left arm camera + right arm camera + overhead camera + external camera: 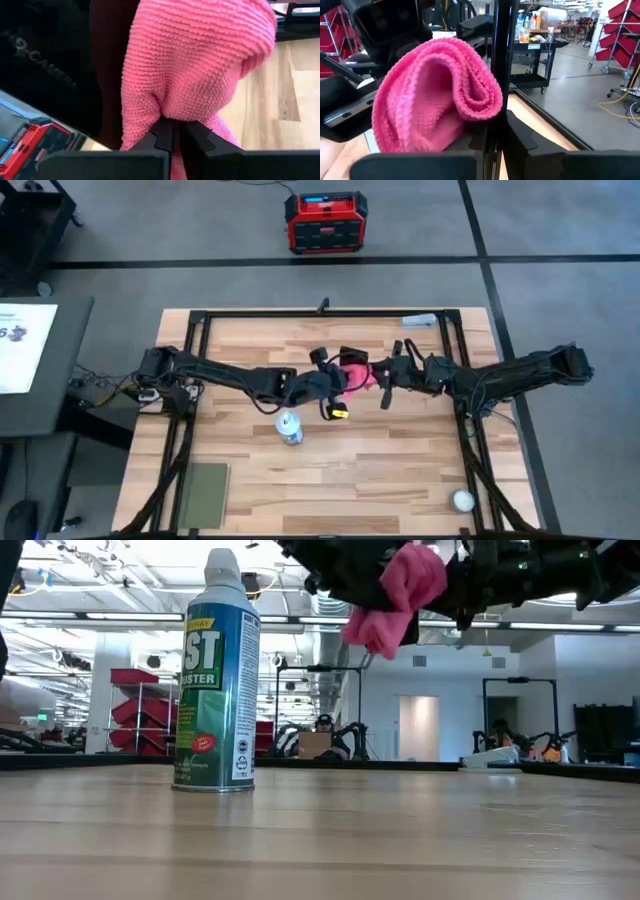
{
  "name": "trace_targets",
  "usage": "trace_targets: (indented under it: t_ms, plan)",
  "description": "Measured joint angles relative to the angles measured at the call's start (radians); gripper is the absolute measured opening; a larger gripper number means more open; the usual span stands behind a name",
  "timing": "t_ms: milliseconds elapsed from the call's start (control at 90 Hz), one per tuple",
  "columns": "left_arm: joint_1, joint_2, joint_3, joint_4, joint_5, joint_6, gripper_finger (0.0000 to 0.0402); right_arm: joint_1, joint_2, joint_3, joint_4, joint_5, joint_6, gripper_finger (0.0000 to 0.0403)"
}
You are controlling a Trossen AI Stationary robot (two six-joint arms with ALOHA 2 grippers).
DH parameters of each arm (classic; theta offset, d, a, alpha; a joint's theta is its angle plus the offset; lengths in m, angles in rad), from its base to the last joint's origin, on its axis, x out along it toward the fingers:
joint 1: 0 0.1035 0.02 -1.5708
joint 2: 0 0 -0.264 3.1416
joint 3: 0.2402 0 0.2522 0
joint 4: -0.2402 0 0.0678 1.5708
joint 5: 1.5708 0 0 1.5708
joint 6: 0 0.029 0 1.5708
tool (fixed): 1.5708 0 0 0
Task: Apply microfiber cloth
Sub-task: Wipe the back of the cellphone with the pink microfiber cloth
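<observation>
Wooden tabletop (330,480) lies well below the microfiber cloth (357,374), which hangs bunched in mid-air between both arms above the table's middle, beyond a spray can (289,427). Soft, light and limp, it will likely sag and fold wherever unsupported, so a pinch on a gathered fold suits it best. The left gripper (174,136) is clenched almost fully together on its folds.

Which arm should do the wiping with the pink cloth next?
Left, probably. The left gripper is shut on the microfiber cloth, lifted off the table. The right gripper is close beside it.
</observation>
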Motion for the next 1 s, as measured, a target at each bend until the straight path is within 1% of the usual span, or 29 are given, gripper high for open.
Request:
trace_targets:
  t_ms: [100, 200, 400, 467, 556, 644, 678, 744, 800, 856, 933, 1000]
  plan:
    - [0.017, -0.022, -0.002, 0.018, -0.011, 0.064, 0.0, 0.006, -0.001, 0.001, 0.007, 0.022, 0.003, 0.0017]
    - [0.037, -0.071, -0.002, 0.042, -0.013, 0.12, 0.0, 0.009, -0.003, 0.004, 0.012, 0.04, 0.012, 0.0017]
    - [0.061, -0.175, 0.0, 0.089, -0.023, 0.22, 0.0, 0.01, -0.002, 0.004, 0.001, 0.028, 0.034, 0.0017]
    - [0.065, -0.192, 0.002, 0.091, -0.013, 0.213, 0.0, 0.011, -0.001, 0.001, -0.009, -0.001, 0.027, 0.0017]
    - [0.07, -0.187, -0.001, 0.079, 0.026, 0.182, 0.0, 0.02, 0.001, 0.001, -0.011, -0.048, 0.015, 0.0017]
    - [0.067, -0.16, -0.032, 0.077, 0.06, 0.138, 0.0, 0.023, 0.0, 0.001, 0.003, -0.022, 0.013, 0.0017]
    - [0.063, -0.152, -0.052, 0.08, 0.058, 0.113, 0.0, 0.024, 0.0, 0.0, -0.007, -0.018, 0.009, 0.0017]
    - [0.057, -0.145, -0.081, 0.111, 0.073, 0.075, 0.0, 0.026, 0.002, -0.001, -0.004, -0.013, 0.01, 0.0017]
    - [0.042, -0.144, -0.109, 0.146, 0.062, 0.074, 0.0, 0.021, -0.001, 0.0, 0.004, -0.008, 0.005, 0.0017]
    - [0.027, -0.149, -0.123, 0.171, 0.018, 0.098, 0.0, 0.014, -0.002, 0.001, 0.002, -0.01, 0.003, 0.0017]
    - [0.017, -0.169, -0.121, 0.167, -0.015, 0.11, 0.0, 0.01, 0.0, 0.001, -0.008, 0.006, 0.003, 0.0017]
    - [0.005, -0.194, -0.117, 0.157, -0.022, 0.108, 0.0, 0.006, -0.005, 0.001, -0.003, 0.02, -0.005, 0.0017]
